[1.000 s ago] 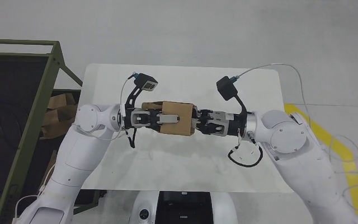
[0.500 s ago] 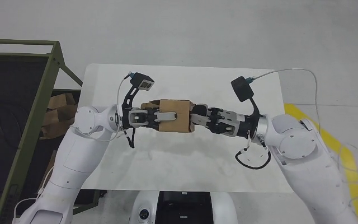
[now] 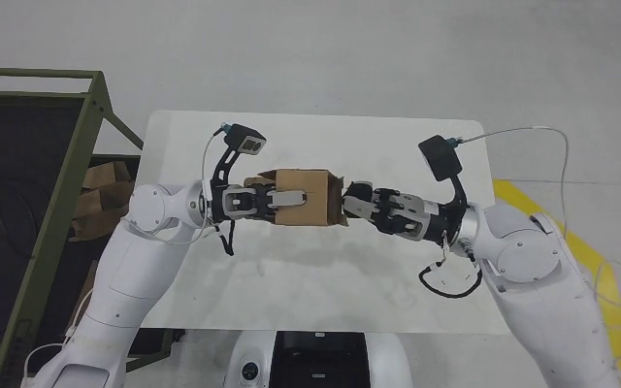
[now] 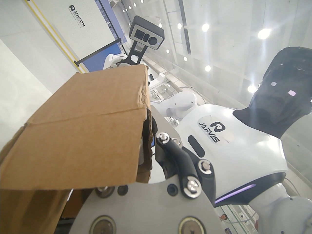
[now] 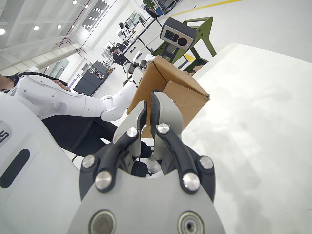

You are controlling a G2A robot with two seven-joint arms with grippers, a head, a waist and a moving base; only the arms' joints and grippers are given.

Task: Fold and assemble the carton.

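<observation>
The carton (image 3: 310, 182) is held over the middle of the table (image 3: 408, 281), partly erected, with one corner edge frayed. The left gripper (image 3: 289, 200) is clamped on a side wall (one finger lies across the top panel). The right gripper (image 5: 149, 98) is drawn almost closed, its tips at the end flap and no cardboard visible between them. Risk: pressure on that flap may pivot the carton in its single-wall hold or buckle the frayed corner.

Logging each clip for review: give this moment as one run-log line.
carton: over table centre | left gripper: shut on carton | right gripper: shut, at carton's end | phase: folding unfinished
</observation>
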